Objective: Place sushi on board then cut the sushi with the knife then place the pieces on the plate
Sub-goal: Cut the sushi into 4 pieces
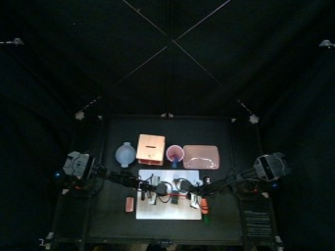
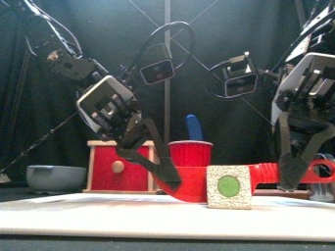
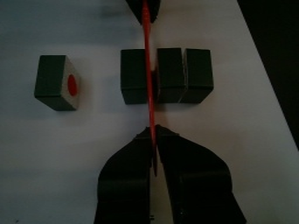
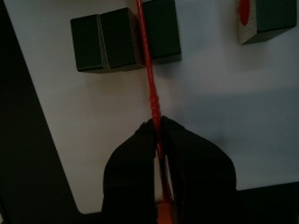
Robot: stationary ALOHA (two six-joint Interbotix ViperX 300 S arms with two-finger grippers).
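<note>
Left tool (image 3: 149,133) and right tool (image 4: 156,124) each clamp the red knife (image 3: 147,96), its length 9-to-3 o'clock across the sushi roll (image 3: 187,75).

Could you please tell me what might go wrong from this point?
The red toy knife, held by both the left pincer and right pincer, could slip off the dark green sushi roll. The cut piece nearby on the white cutting board might get knocked.

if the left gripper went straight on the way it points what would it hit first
Probably the sushi roll, lying straight ahead of the left gripper under its red knife; height unclear.
</note>
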